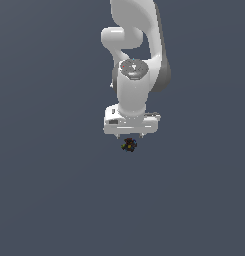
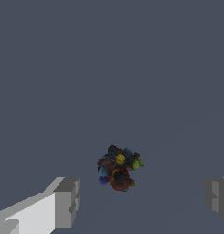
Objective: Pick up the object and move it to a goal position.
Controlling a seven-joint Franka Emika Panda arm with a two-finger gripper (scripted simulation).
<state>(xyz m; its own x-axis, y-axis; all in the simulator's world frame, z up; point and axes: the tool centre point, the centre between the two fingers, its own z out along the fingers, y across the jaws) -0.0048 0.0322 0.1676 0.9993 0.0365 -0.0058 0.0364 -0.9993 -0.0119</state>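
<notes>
Gripper (image 2: 143, 201) – jaws spread wide, holding nothing | object (image 2: 118, 168) – between fingers (image 2: 65, 203), untouched

Flat, even, dim simulator light fills both views, with no glare and no cast shadows on the grey ground (image 1: 49, 200). The white arm (image 1: 136, 75) shades darker toward 3 o'clock. Edges look slightly soft, undistorted.

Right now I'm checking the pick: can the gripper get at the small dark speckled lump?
Probably yes. The gripper is open, its fingers spread wide to either side of the dark speckled lump, touching nothing. In the exterior view the lump sits just past the hand with nothing between.
</notes>
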